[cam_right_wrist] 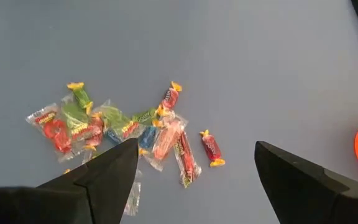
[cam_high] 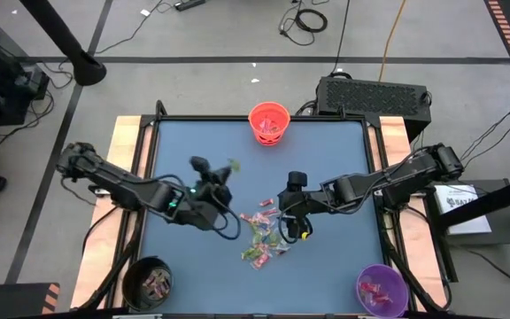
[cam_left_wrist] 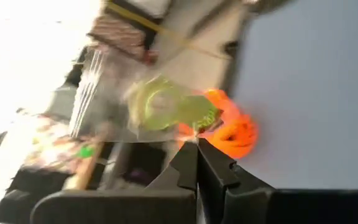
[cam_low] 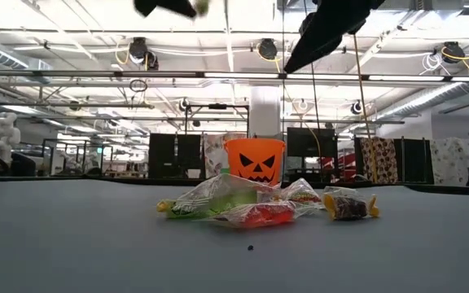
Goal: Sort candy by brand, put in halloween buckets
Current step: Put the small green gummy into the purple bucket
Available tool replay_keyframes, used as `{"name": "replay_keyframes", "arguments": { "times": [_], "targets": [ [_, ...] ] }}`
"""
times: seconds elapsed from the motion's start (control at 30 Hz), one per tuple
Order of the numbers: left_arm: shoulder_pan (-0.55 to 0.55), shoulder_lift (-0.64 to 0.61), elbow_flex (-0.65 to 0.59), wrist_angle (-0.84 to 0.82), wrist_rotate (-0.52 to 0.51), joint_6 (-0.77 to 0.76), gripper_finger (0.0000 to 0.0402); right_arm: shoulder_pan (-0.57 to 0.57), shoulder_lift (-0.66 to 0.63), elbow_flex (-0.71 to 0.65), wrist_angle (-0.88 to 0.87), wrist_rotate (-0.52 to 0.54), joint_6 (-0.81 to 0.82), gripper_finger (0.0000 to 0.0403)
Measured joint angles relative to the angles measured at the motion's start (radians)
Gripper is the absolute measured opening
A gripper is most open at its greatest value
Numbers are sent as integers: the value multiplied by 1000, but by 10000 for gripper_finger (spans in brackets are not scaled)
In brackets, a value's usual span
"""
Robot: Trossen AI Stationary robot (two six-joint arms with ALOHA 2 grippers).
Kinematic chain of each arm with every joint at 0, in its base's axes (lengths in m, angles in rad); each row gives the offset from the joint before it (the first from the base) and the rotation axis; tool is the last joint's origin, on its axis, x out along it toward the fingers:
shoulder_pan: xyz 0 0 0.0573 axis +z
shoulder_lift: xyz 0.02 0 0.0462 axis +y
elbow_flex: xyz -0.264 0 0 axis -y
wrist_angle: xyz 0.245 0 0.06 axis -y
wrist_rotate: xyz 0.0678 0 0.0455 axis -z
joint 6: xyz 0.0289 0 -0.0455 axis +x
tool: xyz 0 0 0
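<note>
My left gripper (cam_high: 222,171) is raised above the table's left half, shut on a green-wrapped candy (cam_left_wrist: 166,111), which also shows in the high view (cam_high: 232,166). A pile of candy (cam_high: 260,236) in red, green and blue wrappers lies on the blue table top in the middle. Just to the pile's right my right gripper (cam_right_wrist: 194,149) hovers open above it, holding nothing. The orange bucket (cam_high: 269,121) stands at the far edge. The black bucket (cam_high: 147,282) is at the near left corner and the purple bucket (cam_high: 381,288) at the near right, both with candy inside. My left gripper pinches the green candy by an edge of its clear wrapper (cam_left_wrist: 193,132), at the free ends of the two fingers. The fingers lie about level, pointing toward the far right. The candy sticks out beyond the fingertips, lifted clear of the table.
Wooden strips (cam_high: 127,142) run along the table's left and right sides. A black box (cam_high: 372,95) sits beyond the far right corner. Bare table top lies between the pile and the orange bucket.
</note>
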Motion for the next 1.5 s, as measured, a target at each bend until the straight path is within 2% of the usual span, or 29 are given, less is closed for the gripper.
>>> {"name": "replay_keyframes", "arguments": {
  "times": [0.1,0.2,0.43,0.5,0.67,0.83,1.0,1.07,1.2,1.33,1.4,1.5],
  "targets": [
    [-30,-33,-7,-18,-142,-7,2,-1,0,0,18,3,-16,313],
    [-54,-39,-21,-28,-218,-1,2,-1,0,0,42,4,-32,313],
    [-56,-36,-21,-24,-187,-64,2,-1,0,0,104,5,-69,313],
    [-56,-44,-21,-3,-79,-87,2,-1,0,0,141,5,-92,313],
    [-33,-75,-20,48,379,-147,2,-1,-9,0,271,2,-146,313],
    [-2,-76,-20,45,688,-188,2,0,-46,0,393,3,-141,313],
    [22,-76,-20,127,1087,-143,2,10,-63,0,410,-3,-185,313],
    [24,-76,-20,153,1196,-87,2,19,-64,0,409,-16,-215,313],
    [23,-76,-20,167,1247,-54,2,32,-64,0,421,-85,-247,313],
    [24,-76,-20,167,1268,-54,2,57,-64,0,436,-87,-341,309],
    [23,-76,-20,163,1262,-56,2,74,-62,0,464,-87,-411,298],
    [25,-71,-34,144,1203,-46,2,102,-55,0,504,-84,-516,273]
  ]
}}
